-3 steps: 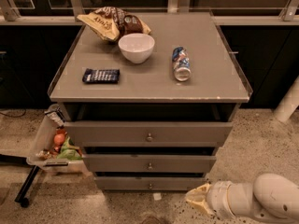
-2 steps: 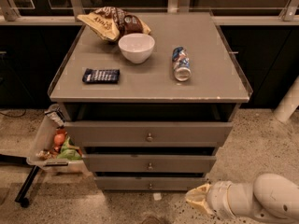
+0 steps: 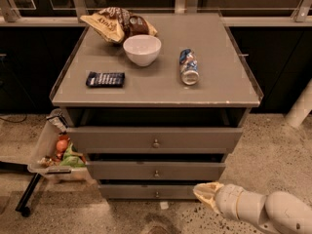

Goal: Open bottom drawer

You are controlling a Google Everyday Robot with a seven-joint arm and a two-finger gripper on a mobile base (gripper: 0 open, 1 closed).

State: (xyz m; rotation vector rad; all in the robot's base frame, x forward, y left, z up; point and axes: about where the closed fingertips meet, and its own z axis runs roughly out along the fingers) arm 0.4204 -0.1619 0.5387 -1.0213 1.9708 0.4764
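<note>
The bottom drawer [image 3: 146, 191] is the lowest, slimmest grey-brown front of the three-drawer cabinet, with a tiny round knob [image 3: 157, 194] at its centre. It stands closed or nearly closed. My gripper [image 3: 206, 192] comes in from the lower right on a white arm [image 3: 263, 211]. Its tip sits at the right end of the bottom drawer front, about level with it and right of the knob. It touches nothing that I can see.
The middle drawer [image 3: 156, 170] and top drawer [image 3: 155, 139] are above. On the cabinet top [image 3: 224, 77] lie a white bowl [image 3: 142, 49], a can [image 3: 188, 67], a chip bag [image 3: 117, 23] and a dark calculator-like device [image 3: 105, 79]. A bin with items [image 3: 54, 150] hangs at the left side.
</note>
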